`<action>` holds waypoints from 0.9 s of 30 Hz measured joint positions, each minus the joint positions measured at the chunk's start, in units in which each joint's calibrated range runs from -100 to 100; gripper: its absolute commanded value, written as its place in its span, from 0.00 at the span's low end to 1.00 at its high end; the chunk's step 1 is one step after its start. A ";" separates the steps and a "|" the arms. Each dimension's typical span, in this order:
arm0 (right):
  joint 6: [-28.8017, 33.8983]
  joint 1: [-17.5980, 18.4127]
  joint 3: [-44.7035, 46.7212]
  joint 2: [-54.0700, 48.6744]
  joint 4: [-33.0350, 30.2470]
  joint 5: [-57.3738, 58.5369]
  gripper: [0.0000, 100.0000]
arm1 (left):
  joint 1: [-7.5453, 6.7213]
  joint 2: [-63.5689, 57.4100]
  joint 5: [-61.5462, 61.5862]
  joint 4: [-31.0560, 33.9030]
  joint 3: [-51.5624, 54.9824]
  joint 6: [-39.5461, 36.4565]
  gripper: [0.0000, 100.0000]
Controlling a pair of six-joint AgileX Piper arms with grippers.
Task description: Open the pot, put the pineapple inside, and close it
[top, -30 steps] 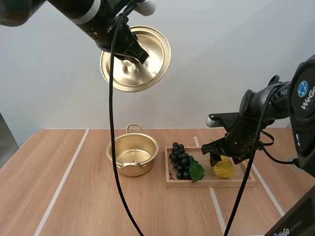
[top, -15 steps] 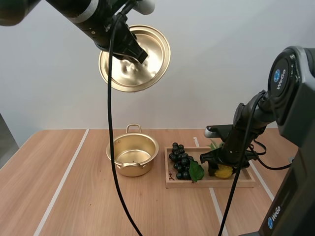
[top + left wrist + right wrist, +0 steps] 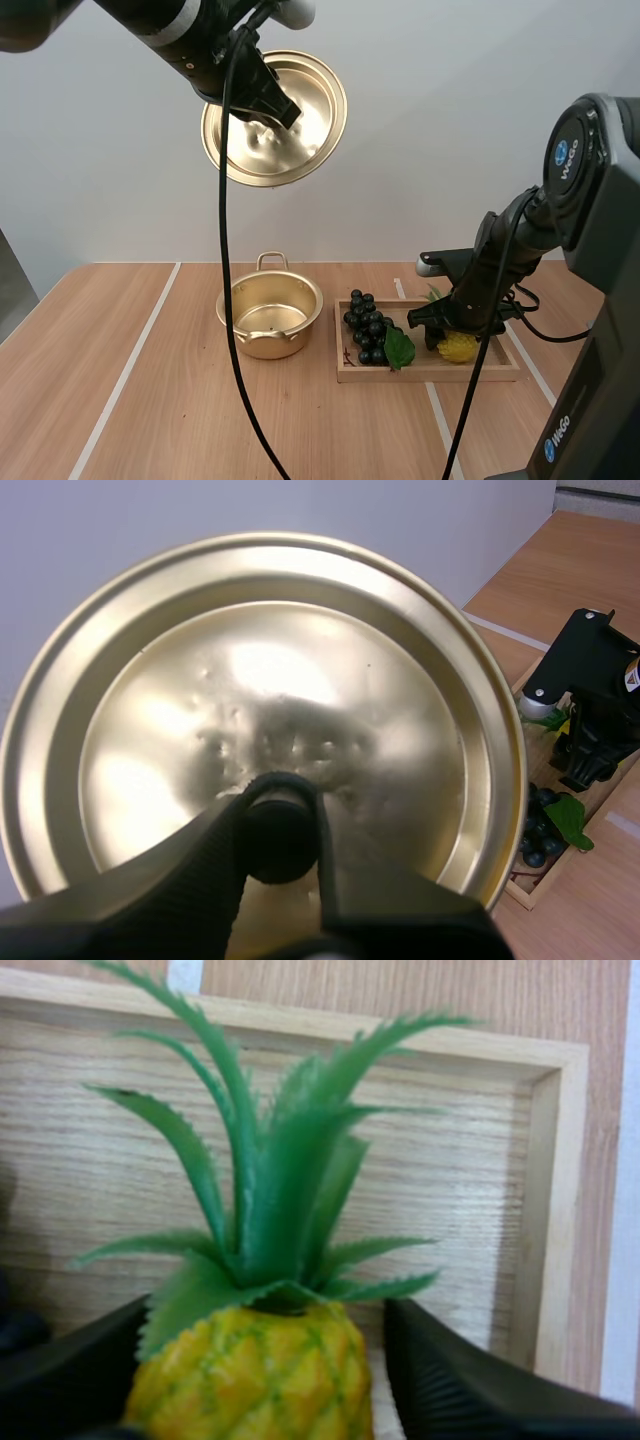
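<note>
The left gripper pinches the black knob of the shiny, dimpled brass lid, high over the wood-grain table; the round open pot sits beside the wooden tray; in the tray, the right gripper, fingers apart, straddles the spiky-leaved yellow pineapple; "WeGo" marks the right arm.

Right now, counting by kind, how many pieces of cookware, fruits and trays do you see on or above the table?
Cookware: 2, the pot and the lid.
Fruit: 2, the bunch of grapes and the pineapple.
Trays: 1, the wooden tray.
Total: 5.
</note>
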 measured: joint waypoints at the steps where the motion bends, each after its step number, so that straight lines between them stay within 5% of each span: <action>1: 0.02 0.00 0.00 0.00 0.00 0.00 0.00 | 0.00 0.00 0.00 0.00 0.00 0.00 0.00; 10: -0.24 0.00 -3.50 0.05 0.11 6.82 0.00 | 0.00 0.00 0.00 0.00 0.00 0.08 0.00; 22: -0.92 0.11 -24.94 -14.53 4.26 24.95 0.00 | 0.18 -4.35 -16.09 1.22 -4.59 -0.11 0.00; 27: -1.02 2.20 -28.83 -16.61 4.73 28.25 0.00 | 3.21 -3.09 -21.91 1.11 -14.74 -1.39 0.00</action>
